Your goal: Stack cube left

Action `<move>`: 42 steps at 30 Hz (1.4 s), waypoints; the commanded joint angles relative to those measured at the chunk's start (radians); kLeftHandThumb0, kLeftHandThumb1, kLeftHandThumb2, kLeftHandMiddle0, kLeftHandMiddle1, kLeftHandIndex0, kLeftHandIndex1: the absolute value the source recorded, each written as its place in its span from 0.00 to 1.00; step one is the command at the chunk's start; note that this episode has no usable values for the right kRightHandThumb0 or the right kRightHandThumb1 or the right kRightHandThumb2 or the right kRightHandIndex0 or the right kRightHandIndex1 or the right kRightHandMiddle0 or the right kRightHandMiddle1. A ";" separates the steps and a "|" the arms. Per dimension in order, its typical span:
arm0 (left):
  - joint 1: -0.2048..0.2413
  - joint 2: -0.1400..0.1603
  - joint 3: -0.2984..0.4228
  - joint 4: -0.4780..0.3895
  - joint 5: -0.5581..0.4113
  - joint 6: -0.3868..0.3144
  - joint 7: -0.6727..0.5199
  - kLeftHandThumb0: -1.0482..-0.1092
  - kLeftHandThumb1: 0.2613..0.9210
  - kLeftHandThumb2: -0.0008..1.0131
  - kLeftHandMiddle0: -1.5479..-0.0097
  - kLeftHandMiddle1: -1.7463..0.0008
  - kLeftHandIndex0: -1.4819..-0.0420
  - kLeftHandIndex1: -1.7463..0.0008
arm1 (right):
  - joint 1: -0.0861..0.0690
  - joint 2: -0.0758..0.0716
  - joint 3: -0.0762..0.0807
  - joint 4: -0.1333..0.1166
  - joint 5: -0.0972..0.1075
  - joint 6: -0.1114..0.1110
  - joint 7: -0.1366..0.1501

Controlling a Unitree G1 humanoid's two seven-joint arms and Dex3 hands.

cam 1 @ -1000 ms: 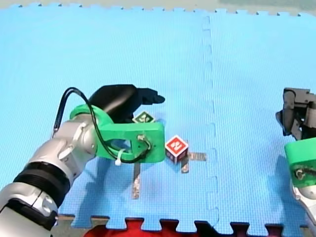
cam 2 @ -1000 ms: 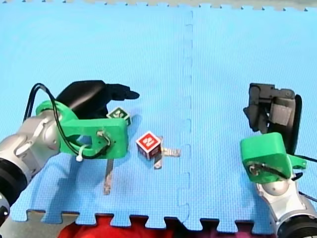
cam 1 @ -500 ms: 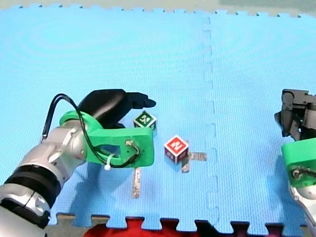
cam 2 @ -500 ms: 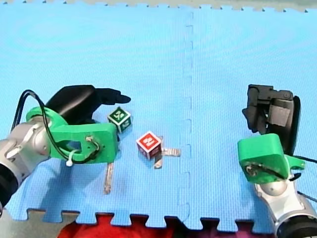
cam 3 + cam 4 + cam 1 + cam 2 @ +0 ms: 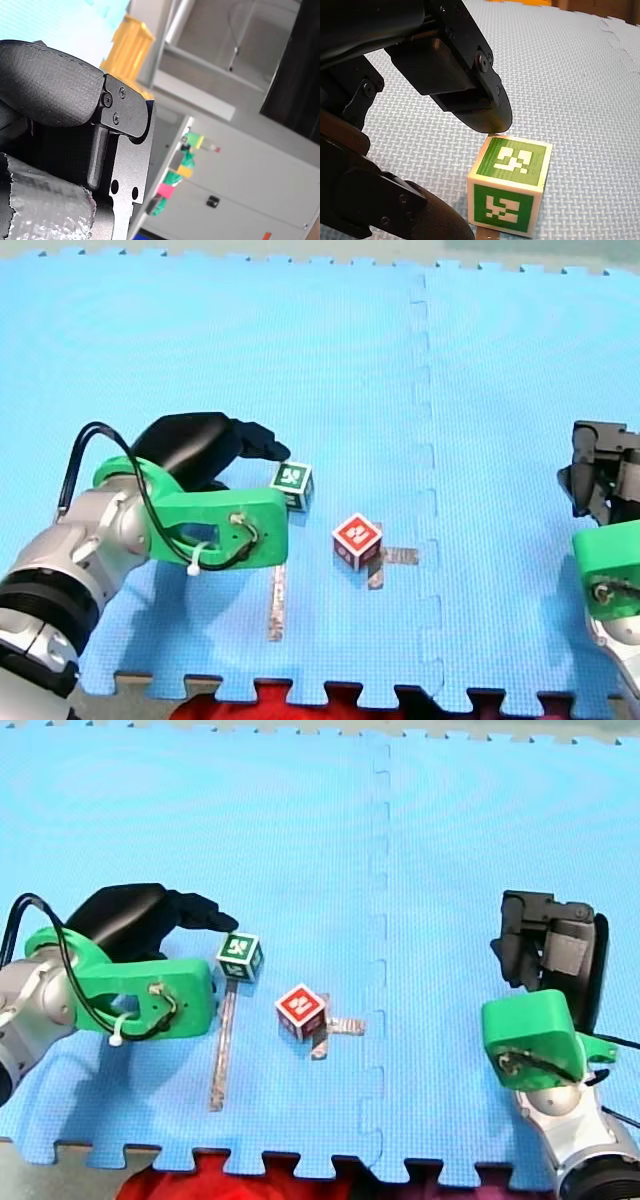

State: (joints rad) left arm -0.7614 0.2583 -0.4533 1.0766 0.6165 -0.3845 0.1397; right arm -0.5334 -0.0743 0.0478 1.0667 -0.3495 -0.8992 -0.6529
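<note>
A green cube with white markings sits on the blue mat. A red cube sits apart from it, a little nearer and to the right, on a strip of silver tape. My left hand is just left of the green cube, fingertips at its upper left corner, holding nothing. In the second wrist view one black fingertip hovers at the top edge of the green cube. My right hand is far off at the right edge, holding nothing.
A long strip of silver tape lies on the mat below the green cube. A mat seam runs front to back right of the cubes. The mat's front edge is toothed, with something red beneath it.
My left arm has drawn back to the left, uncovering the green cube. Both cubes stay on the mat. The right hand has barely moved.
</note>
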 commanded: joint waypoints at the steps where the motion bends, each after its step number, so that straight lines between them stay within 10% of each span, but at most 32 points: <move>1: 0.003 0.004 0.000 -0.003 -0.001 0.007 -0.001 0.54 0.64 0.01 0.46 0.04 0.46 1.00 | 0.002 -0.003 -0.003 -0.007 0.005 -0.005 0.001; 11: 0.012 -0.019 -0.004 0.022 0.010 -0.023 0.125 0.62 0.76 0.02 0.38 0.00 0.13 0.91 | 0.009 -0.005 -0.004 -0.015 0.007 -0.007 0.005; 19: 0.010 -0.011 -0.003 0.041 -0.001 -0.069 0.118 0.64 0.80 0.02 0.38 0.00 0.17 0.94 | 0.006 -0.008 -0.005 -0.007 0.005 -0.012 0.002; 25: 0.007 0.000 -0.028 0.030 0.030 -0.062 0.107 0.33 0.80 0.00 0.40 0.00 0.57 1.00 | 0.009 -0.005 -0.002 -0.011 0.002 -0.013 0.000; 42: 0.005 0.002 -0.023 0.044 0.011 -0.095 0.034 0.08 0.78 0.01 0.42 0.00 0.73 1.00 | 0.009 -0.004 0.001 -0.008 0.000 -0.009 -0.003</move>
State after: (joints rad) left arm -0.7498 0.2537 -0.4738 1.1139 0.6338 -0.4754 0.1935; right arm -0.5257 -0.0750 0.0507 1.0585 -0.3500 -0.9081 -0.6517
